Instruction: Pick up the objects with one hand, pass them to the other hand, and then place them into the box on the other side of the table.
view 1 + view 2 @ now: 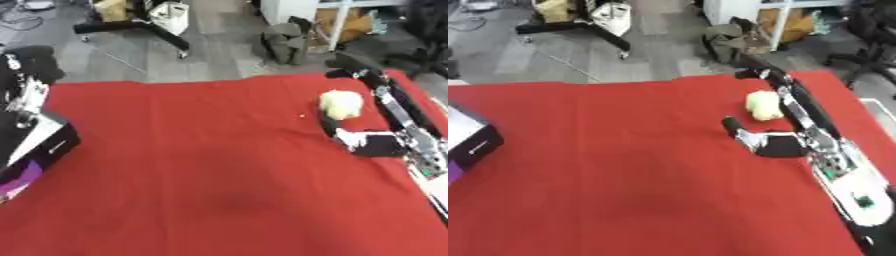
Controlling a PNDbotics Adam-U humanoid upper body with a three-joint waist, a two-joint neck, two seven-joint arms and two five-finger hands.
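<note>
A pale yellow, rounded object lies on the red tablecloth at the right. My right hand is held up over the cloth just in front of it, with the arm coming in along the right edge. Its fingers stretch out to the left, close below the object and holding nothing. A black and white box with a purple side sits at the left edge. Dark and silver parts of my left arm show above that box; the hand itself is too unclear to make out.
The table's far edge runs across the upper part of the view. Beyond it stand a black chair base, bags and a white table leg on the grey floor.
</note>
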